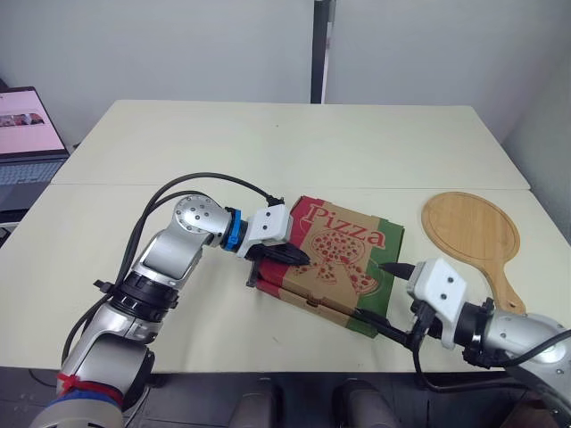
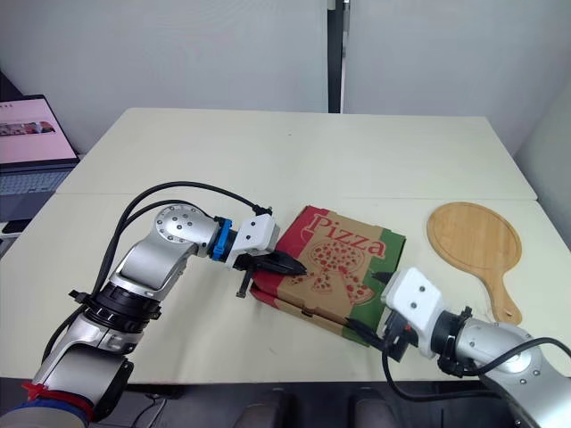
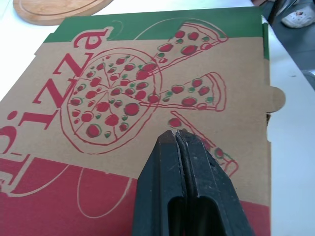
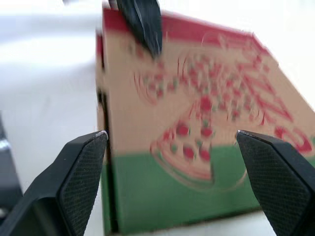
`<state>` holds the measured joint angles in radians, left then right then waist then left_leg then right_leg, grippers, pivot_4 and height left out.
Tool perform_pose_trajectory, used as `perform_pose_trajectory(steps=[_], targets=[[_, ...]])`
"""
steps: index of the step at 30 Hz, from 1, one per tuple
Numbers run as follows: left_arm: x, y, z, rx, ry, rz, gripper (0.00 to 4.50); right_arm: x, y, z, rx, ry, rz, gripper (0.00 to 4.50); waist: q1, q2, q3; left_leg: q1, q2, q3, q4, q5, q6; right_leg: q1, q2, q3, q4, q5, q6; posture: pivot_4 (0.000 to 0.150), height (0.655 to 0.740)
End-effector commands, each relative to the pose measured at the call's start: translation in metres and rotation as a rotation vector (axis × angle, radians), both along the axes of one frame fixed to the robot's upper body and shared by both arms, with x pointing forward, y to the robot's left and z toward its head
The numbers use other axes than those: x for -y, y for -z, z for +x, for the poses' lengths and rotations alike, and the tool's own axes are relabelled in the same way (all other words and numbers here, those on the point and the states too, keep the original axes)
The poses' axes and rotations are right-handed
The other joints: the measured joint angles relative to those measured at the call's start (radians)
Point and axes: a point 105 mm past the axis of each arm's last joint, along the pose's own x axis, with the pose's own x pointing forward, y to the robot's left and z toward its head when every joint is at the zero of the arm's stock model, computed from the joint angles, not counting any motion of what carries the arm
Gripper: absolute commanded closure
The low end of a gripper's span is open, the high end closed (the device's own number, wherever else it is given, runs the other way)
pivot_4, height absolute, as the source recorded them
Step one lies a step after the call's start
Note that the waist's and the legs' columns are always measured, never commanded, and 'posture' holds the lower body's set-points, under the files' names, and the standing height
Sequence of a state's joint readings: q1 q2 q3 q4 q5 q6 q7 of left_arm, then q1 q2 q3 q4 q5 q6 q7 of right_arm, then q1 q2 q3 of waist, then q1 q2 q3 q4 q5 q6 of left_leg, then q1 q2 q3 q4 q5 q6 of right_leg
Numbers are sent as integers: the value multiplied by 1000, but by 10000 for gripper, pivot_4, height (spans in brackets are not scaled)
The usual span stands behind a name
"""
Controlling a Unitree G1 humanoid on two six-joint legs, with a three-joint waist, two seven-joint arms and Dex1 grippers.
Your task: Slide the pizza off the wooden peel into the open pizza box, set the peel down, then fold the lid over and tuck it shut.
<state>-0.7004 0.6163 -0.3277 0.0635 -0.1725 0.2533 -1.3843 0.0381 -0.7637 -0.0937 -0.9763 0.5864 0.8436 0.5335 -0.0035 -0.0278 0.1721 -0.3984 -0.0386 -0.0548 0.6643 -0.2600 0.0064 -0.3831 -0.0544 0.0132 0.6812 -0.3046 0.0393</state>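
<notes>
Right pincer (image 1: 368, 290) wide apart, empty; left pincer (image 3: 174, 136) closed, empty, on box lid (image 1: 350, 242) printed "Pizza".

— What's inside the box (image 1: 343, 254)?
— I can't tell. The lid is down and covers everything. My left gripper (image 1: 302, 258) lies across the box's left corner, so that edge is hidden as well.
— And from your left wrist?
— The box runs off the picture's edges, and the peel (image 3: 59, 7) is cut to a sliver.
— The right wrist?
— The box's print is smeared and its letters won't read. My right gripper (image 4: 172, 136) has both fingers (image 4: 81, 177) cut by the edge.
— The laptop (image 1: 27, 134)?
— Cut off at the side, and its screen is too small to read.
</notes>
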Motion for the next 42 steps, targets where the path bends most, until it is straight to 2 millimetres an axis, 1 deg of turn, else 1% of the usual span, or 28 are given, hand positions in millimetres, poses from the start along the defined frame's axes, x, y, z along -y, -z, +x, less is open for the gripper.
perform_pose_trajectory(steps=[1,2,5,8,10,11,13,15,17,19,21,25,28,33,36,42], targets=[[2,-3,1,21,-9,2,45000,-16,-2,20,-3,-3,42,4015,-4,0,0,0,0,0,0,0,0,0,0,0,0,0,0,1500,7318],[2,-4,2,23,-12,-3,45000,-21,2,25,-12,-6,36,6329,-5,0,0,1,0,0,0,0,0,0,0,0,0,0,0,1500,7318],[4,-9,1,30,-15,-30,45000,-36,12,38,-36,-26,27,16718,-4,0,0,0,0,0,-1,0,0,-1,0,0,0,0,0,1500,7318],[4,-22,-1,25,-21,-94,45000,-49,21,40,-53,-71,14,27588,-3,0,0,-2,-1,0,0,0,0,-2,0,0,0,0,0,1500,7318],[-3,-37,1,6,-52,-148,45000,-54,23,40,-54,-97,2,35159,-3,0,0,-2,-1,0,0,0,0,-3,0,1,0,0,0,1500,7318],[-8,-43,4,-3,-74,-164,45000,-56,24,40,-53,-105,0,38178,-3,0,0,-2,-1,0,0,0,0,-3,0,1,0,0,0,1500,7318],[-27,-51,13,9,-131,-144,45000,-58,23,41,-47,-119,-5,44790,-4,0,0,-2,0,0,0,0,0,-3,0,0,1,0,0,1500,7318],[-51,-50,24,37,-191,-77,45000,-59,24,41,-42,-132,-14,44790,-8,0,0,-1,0,-1,0,0,0,-3,0,0,1,0,0,1500,7318],[-75,-40,29,75,-223,36,45000,-60,23,41,-37,-142,-17,44790,-14,1,0,-1,0,0,-1,0,0,-3,1,0,1,0,0,1500,7318],[-88,-30,29,75,-225,105,45000,-61,22,42,-31,-151,-15,44790,-16,1,0,-1,-1,0,-1,0,0,-3,1,0,1,0,0,1500,7318],[-88,-23,25,51,-208,111,45000,-62,21,42,-27,-157,-16,44790,-18,1,0,-1,-1,0,-1,0,0,-4,0,0,0,0,0,1500,7318],[-77,-13,17,18,-161,102,45000,-62,19,43,-24,-166,-18,44790,-13,0,0,-2,-1,0,0,0,0,-4,0,0,0,0,0,1500,7318],[-73,-6,11,0,-130,117,45000,-63,19,41,-28,-176,-21,44790,-14,0,0,-2,-1,0,0,0,0,-4,0,0,1,0,0,1500,7318],[-69,-3,9,-7,-108,116,45000,-63,20,39,-35,-186,-23,44790,-15,0,0,-2,-1,0,-1,0,0,-4,0,0,1,0,0,1500,7318],[-62,0,6,-12,-82,104,45000,-63,20,39,-40,-188,-21,44790,-18,0,0,-2,-1,0,-1,0,0,-4,0,0,1,0,0,1500,7318],[-51,-7,9,-11,-102,28,45000,-64,21,37,-48,-190,-15,44790,-15,0,0,-2,-1,0,0,0,0,-4,0,0,1,0,0,1500,7318]])
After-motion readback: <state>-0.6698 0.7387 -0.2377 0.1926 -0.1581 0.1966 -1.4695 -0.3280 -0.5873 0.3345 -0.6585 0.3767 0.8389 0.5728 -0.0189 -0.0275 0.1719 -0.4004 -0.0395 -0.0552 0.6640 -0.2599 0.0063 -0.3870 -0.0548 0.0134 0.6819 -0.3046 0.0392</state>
